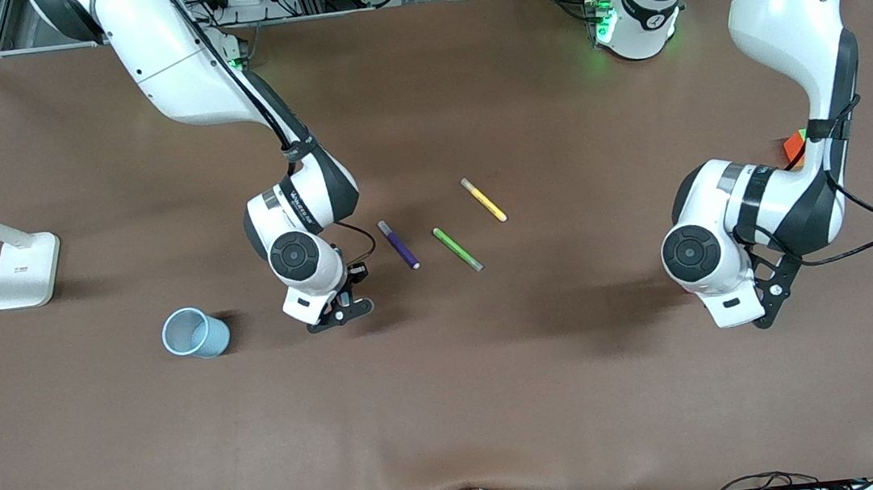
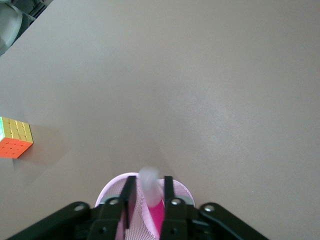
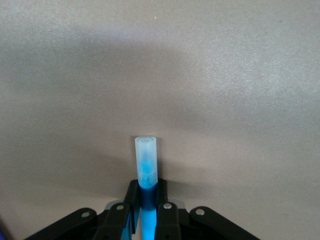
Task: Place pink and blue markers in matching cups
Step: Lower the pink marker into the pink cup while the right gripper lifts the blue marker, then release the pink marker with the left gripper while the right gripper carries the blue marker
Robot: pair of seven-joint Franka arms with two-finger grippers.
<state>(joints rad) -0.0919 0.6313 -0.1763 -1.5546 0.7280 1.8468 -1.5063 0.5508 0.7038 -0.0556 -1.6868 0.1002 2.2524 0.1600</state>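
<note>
Near the table's middle, toward the right arm's end, the right gripper [image 1: 342,308] sits low with its fingers pinched on the blue marker [image 3: 146,172], pale cap pointing out past the tips. The blue cup [image 1: 194,334] stands beside it, closer to that end, and is seemingly where the marker goes. To do this well, I would lift straight up before travelling, keep the marker upright, centre it over the cup's rim, and lower it inside before letting go, so the light cup does not tip.

At the left arm's end, the left gripper [image 2: 146,197] hangs over the pink cup [image 2: 111,189]; the pink marker [image 2: 152,202] stands between its fingers and into the cup. Whether they grip it, I cannot tell.
</note>
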